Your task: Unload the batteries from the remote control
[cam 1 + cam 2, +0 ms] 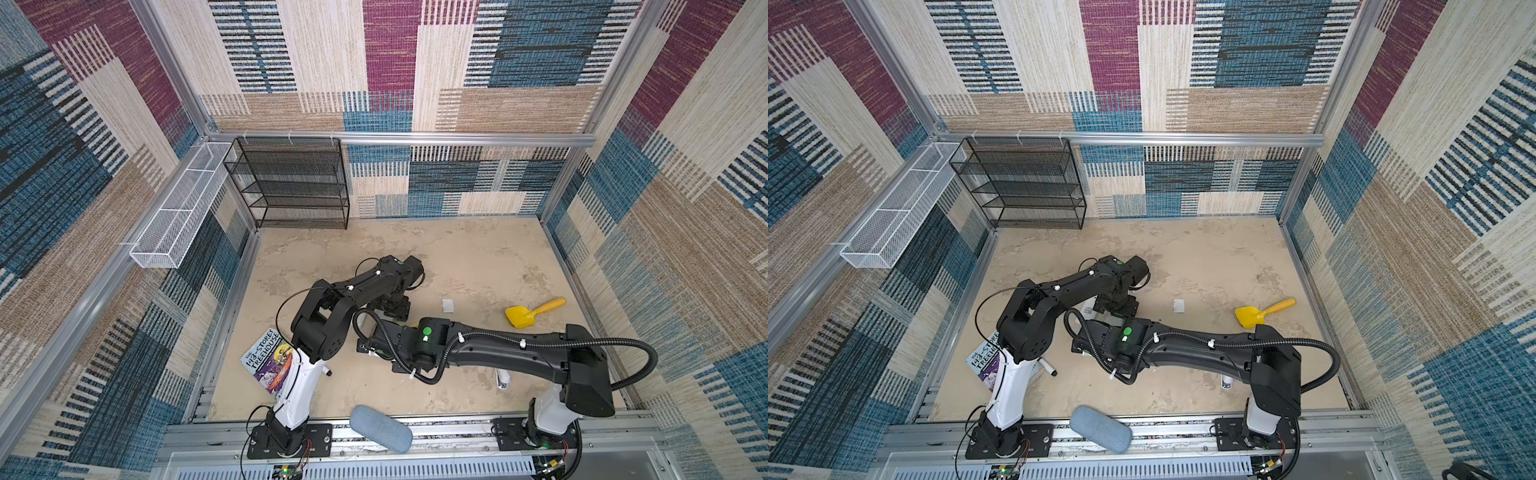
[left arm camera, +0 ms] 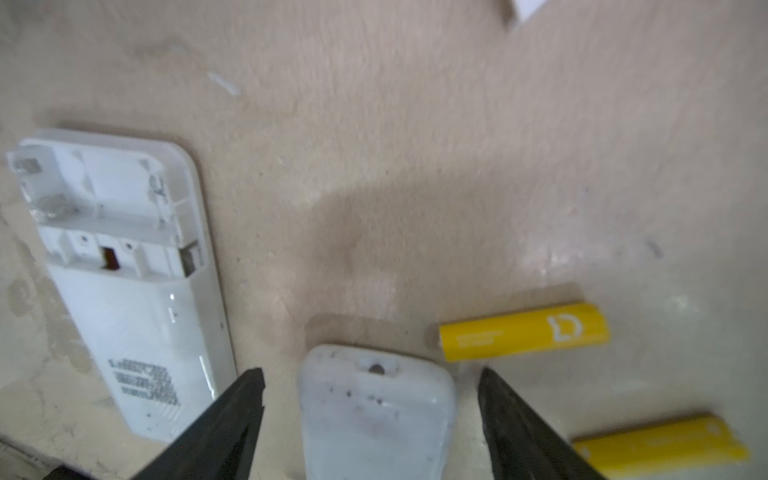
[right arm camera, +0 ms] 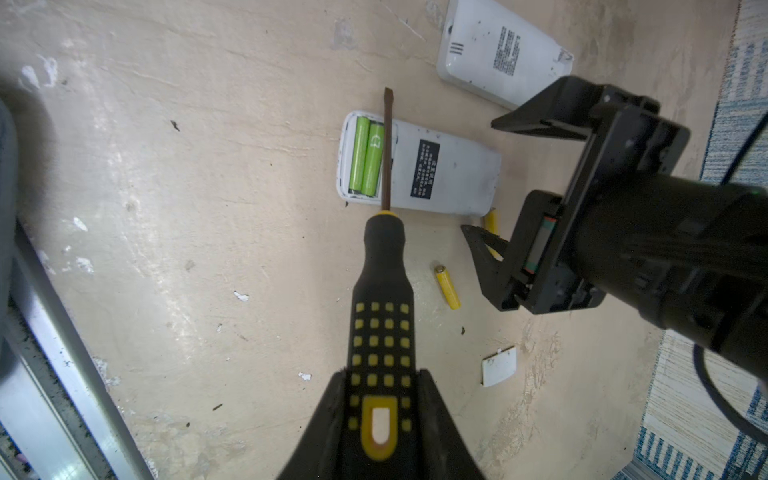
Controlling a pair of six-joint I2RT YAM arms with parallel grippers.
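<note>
risk, largest first.

1. loaded remote [image 3: 449,174] is not held. left gripper [image 2: 370,374] has its jaws apart, straddling the remote's plain end with a gap on each side. judgement: if the blade levers now, the body slides or tips instead of the cell rising.
2. screwdriver [image 3: 382,282] is clamped by its handle in the right gripper [image 3: 380,386]. its blade runs along the edge of the open bay, right beside the two green batteries [image 3: 365,158]; touching or not, cannot tell. a round cell gives poor purchase, so the blade may skate off, scar the wrap or bend a contact.
3. a cell freed with a jerk would likely roll. two yellow batteries [image 2: 523,330] lie loose on the table [image 2: 415,166], just beside the left fingers [image 2: 511,415]. a closing or shifting jaw could knock them away.
4. both wrists crowd the middle of the frame in both top views and hide most of the remotes there. little room, so arm-to-arm contact is possible.

counts, highest first.

- batteries: four. two green, side by side, still seated in the loaded remote. two yellow, out on the table.
- remotes: two. one loaded. one emptied remote [image 2: 124,291], bay bare, near the first but apart from it.
- grippers: two.
- screwdriver: one.
- battery cover [image 1: 447,305]: one in view, white, right of centre in both top views, apart from the remotes.
</note>
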